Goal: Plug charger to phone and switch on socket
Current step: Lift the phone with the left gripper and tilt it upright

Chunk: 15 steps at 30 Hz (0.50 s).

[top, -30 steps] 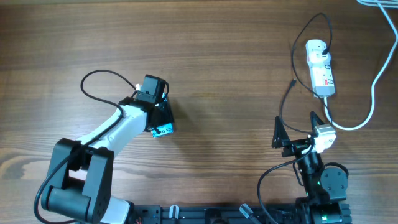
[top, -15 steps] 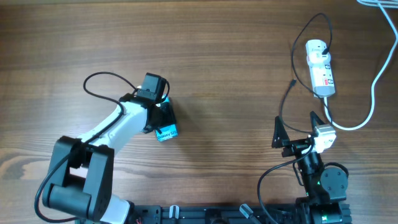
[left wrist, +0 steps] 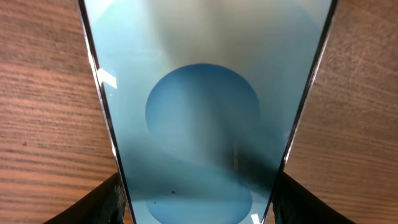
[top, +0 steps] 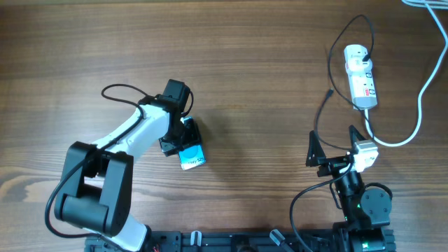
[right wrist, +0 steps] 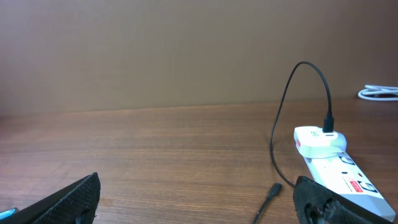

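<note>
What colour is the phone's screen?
The phone has a cyan screen with a darker blue circle; clearest in left wrist view.

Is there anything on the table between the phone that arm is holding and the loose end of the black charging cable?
Nothing visible. Only bare table lies between the phone and the charger's plug tip; the right gripper sits off that line.

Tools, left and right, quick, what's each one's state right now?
Left tool: closed on the phone.
Right tool: open, holding nothing.
</note>
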Each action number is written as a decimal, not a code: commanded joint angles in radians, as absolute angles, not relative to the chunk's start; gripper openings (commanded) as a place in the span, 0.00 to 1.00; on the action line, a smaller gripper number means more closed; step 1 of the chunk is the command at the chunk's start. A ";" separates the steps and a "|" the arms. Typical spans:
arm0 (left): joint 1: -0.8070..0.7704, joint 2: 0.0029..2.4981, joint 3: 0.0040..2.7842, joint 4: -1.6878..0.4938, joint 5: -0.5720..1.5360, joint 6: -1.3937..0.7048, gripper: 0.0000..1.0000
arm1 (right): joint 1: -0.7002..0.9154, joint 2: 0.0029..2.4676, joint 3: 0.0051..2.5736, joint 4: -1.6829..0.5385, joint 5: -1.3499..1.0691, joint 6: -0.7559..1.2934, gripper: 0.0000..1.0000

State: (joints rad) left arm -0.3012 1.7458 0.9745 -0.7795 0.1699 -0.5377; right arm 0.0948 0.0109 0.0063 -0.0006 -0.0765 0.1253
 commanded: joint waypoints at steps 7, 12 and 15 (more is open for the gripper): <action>-0.308 1.765 1.127 -0.950 0.202 -0.555 0.52 | 0.089 0.004 0.005 0.002 -0.060 0.107 1.00; -0.308 1.764 1.195 -1.032 0.202 -0.555 0.49 | 0.089 0.004 0.005 0.002 -0.060 0.107 1.00; -0.308 1.749 1.221 -1.048 0.202 -0.555 0.49 | 0.089 0.004 0.005 0.002 -0.060 0.107 1.00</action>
